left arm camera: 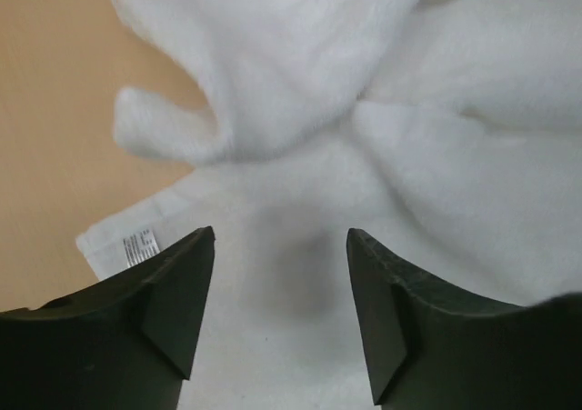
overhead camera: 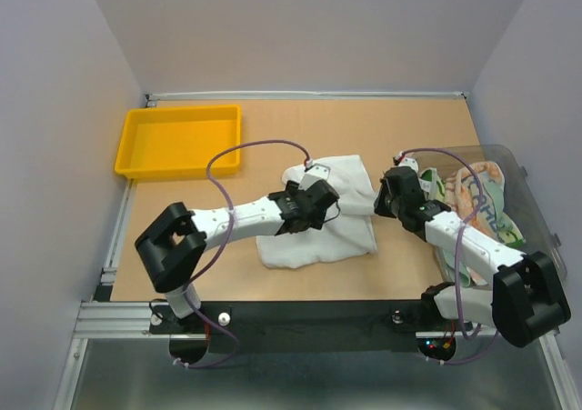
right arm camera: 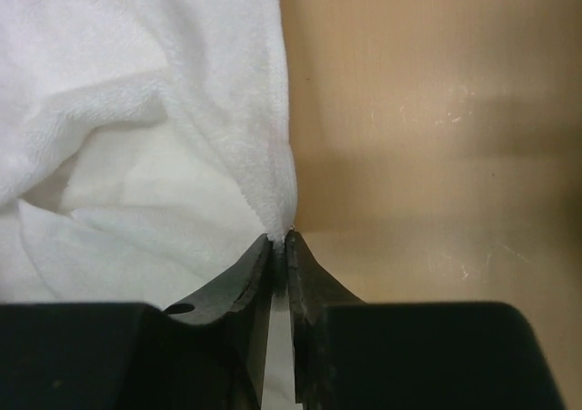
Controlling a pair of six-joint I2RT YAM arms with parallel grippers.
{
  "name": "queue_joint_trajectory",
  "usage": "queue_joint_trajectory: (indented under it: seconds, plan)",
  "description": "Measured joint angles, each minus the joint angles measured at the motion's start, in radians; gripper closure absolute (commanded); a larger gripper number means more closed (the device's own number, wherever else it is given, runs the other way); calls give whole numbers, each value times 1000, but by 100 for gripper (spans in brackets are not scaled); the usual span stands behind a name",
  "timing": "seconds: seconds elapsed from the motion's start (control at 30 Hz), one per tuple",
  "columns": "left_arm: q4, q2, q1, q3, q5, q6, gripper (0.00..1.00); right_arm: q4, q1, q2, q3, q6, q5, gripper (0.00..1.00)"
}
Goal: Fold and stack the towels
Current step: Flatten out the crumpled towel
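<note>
On the table [overhead camera: 273, 124] a towel [overhead camera: 314, 246] lies centre, tray [overhead camera: 127, 151] behind-left, bin [overhead camera: 520, 166] (with towels [overhead camera: 477, 190]) right.

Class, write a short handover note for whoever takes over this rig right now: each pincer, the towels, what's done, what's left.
Left pincer: open, over the white towel, gripping nothing.
Right pincer: shut on that towel's edge.
The white towel lies rumpled mid-table; other towels sit in the clear bin.
Done: no towel neatly folded or stacked yet.
Left: fold this towel, then the rest, and stack.
</note>
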Motion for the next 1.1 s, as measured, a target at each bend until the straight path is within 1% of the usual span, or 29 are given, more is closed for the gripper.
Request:
queue_joint_trajectory:
  seconds: [0.03, 0.1, 0.17, 0.2, 0.27, 0.3, 0.33, 0.37, 0.4, 0.47, 0.5, 0.53, 0.57, 0.63, 0.7, 0.73, 0.77, 0.8, 0.87, 0.9, 1.0, 1.03, 1.07, 1.1]
  plan:
    - [17, -31, 6, -50, 34, -16, 18, -6, 0, -13, -10, -1, -9, 80]
    - [36, -149, 37, -163, 95, -45, 18, -11, 0, -26, -14, -9, -34, 79]
    - [68, -243, 85, -215, 141, -61, 18, -11, 0, -26, -11, -20, -55, 78]
    - [93, -304, 134, -235, 170, -66, 18, -12, 0, -24, -8, -30, -66, 77]
    - [150, -363, 241, -239, 212, -70, 19, -25, 0, -3, 26, -56, -72, 71]
    - [181, -372, 283, -238, 230, -70, 20, -26, 0, 4, 38, -64, -72, 68]
    - [203, -371, 327, -235, 238, -68, 21, -24, 0, 24, 64, -78, -72, 68]
    - [214, -365, 348, -231, 251, -63, 21, -28, 0, 45, 95, -95, -69, 66]
    - [234, -336, 389, -218, 272, -56, 21, -28, 0, 63, 122, -111, -66, 65]
    - [247, -268, 417, -177, 304, -40, 22, -24, -3, 101, 182, -139, -58, 62]
    - [253, -210, 427, -147, 324, -30, 22, -24, -6, 119, 203, -149, -58, 58]
    - [257, -183, 430, -131, 333, -24, 22, -21, -9, 146, 238, -164, -56, 54]
    - [262, -123, 435, -95, 351, -17, 22, -23, -14, 178, 275, -176, -56, 46]
    - [272, -28, 441, -40, 383, -5, 23, -21, -23, 226, 331, -197, -57, 43]
    - [276, 42, 443, 0, 403, 2, 28, -22, -28, 272, 383, -217, -68, 44]
    - [278, 69, 445, 15, 411, 6, 35, -21, -30, 296, 407, -230, -71, 45]
    - [277, 90, 446, 28, 418, 7, 38, -18, -33, 324, 433, -242, -79, 53]
    - [280, 116, 446, 42, 428, 9, 42, -18, -34, 346, 451, -249, -86, 56]
    - [282, 153, 446, 61, 441, 10, 44, -11, -34, 406, 486, -264, -100, 58]
    - [283, 160, 446, 67, 442, 10, 48, -9, -34, 435, 497, -270, -108, 58]
    - [284, 191, 446, 89, 449, 11, 50, -7, -34, 502, 507, -274, -121, 58]
    - [284, 201, 446, 97, 452, 10, 56, -8, -35, 520, 507, -274, -124, 58]
    - [285, 205, 446, 101, 455, 10, 58, -9, -35, 540, 507, -274, -127, 58]
    - [285, 213, 446, 108, 459, 10, 68, -9, -37, 561, 507, -273, -130, 58]
